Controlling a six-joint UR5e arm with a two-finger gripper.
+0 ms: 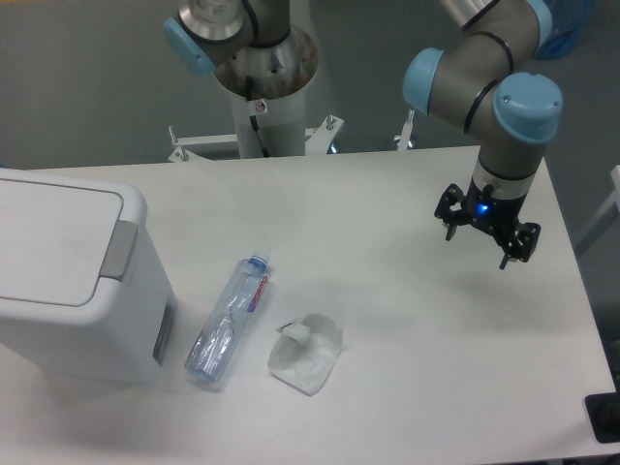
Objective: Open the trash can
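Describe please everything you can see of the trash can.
The trash can is a large white boxy bin, seemingly plastic, with rounded corners. Its flat lid lies closed, with a grey latch tab at its right edge. It stands upright on the table at the left, partly cut off by the frame. Nothing visibly touches it except the table.

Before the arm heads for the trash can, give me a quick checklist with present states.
1. Trash can lid shut, task pending: ok.
2. Grey latch tab visible and uncovered: ok.
3. Gripper empty, fingers spread: ok.
4. Gripper near the latch: not ok, it hangs far across the table.
5. Plastic bottle and crumpled tissue lie clear of the lid: ok.
6. Latch type, push or lift: cannot tell.
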